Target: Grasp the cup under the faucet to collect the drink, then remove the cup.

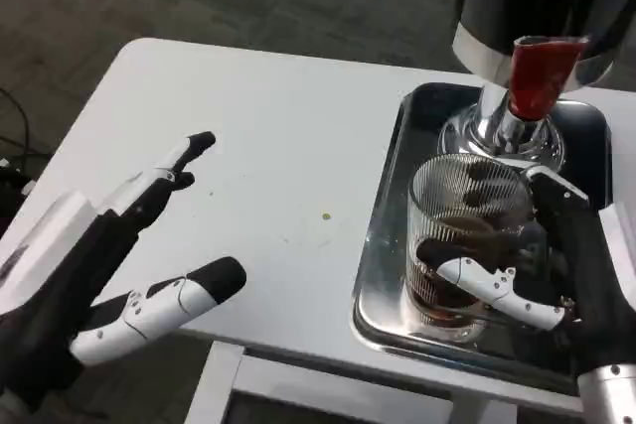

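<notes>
- Cup (465,235) of clear ribbed glass stands in the metal tray (383,285) on the right side of the white table (288,146), seen from the head camera.
- Dark drink fills the lower part of the cup; the upper part is clear.
- The cup sits just in front of the dispenser's chrome base (502,131), below and slightly to the left of the red faucet handle (542,71).
- The right hand (542,265) grips the cup: one white and black finger crosses the near side of the glass low down, and dark fingertips show through the glass on its far side.
- The right forearm comes in from the lower right corner, over the tray's edge.
- The left hand (119,255) is over the table's near left edge, well apart from the tray, holding nothing, its fingers spread apart and pointing toward the right.
- A small yellowish speck (326,215) lies on the table between the left hand and the tray.
</notes>
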Tool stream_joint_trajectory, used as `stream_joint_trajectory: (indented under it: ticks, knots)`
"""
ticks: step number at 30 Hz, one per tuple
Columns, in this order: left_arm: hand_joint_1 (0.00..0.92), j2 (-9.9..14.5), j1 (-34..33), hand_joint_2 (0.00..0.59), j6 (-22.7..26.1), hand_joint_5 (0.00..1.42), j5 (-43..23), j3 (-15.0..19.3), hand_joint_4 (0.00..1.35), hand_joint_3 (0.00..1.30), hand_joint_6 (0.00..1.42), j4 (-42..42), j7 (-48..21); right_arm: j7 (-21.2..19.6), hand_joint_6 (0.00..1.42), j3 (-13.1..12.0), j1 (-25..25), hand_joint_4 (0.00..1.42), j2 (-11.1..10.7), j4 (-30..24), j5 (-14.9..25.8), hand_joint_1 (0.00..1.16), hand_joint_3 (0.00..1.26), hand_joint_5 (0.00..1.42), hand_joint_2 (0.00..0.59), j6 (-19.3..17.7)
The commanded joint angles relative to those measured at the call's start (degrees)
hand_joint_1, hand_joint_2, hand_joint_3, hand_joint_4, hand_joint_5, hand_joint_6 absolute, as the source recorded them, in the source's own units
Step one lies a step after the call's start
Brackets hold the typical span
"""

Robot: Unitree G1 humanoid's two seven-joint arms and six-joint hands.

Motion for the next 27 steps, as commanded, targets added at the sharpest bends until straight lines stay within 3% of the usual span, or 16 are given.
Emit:
stream_joint_trajectory:
  ticks: [1,9,17,27]
  knots:
    - [0.000,0.5,1.0,0.062,-0.7,0.10,-0.2,0.0,0.04,0.06,0.03,-0.4,-0.4,-1.0,0.79,0.5,1.1,0.63,0.5,-1.5,-1.2,0.82,0.57,0.79,0.163,-1.2]
    - [0.000,0.3,1.5,0.062,-0.7,0.10,-0.1,0.0,0.04,0.06,0.03,-0.9,-0.2,-1.9,0.82,0.6,2.5,0.64,1.3,-4.1,-2.7,0.82,0.58,0.80,0.163,-1.6]
    - [0.000,0.1,1.9,0.062,-0.4,0.10,0.1,0.7,0.04,0.06,0.03,-1.8,0.2,-0.3,0.82,0.7,5.2,0.65,1.7,-10.6,-1.9,0.82,0.59,0.82,0.163,-1.2]
    - [0.000,-0.1,4.2,0.062,0.0,0.10,-1.4,4.8,0.04,0.07,0.03,-3.5,0.3,3.0,0.84,4.7,6.1,0.65,3.4,-16.2,-2.1,0.82,0.59,0.82,0.163,0.3]
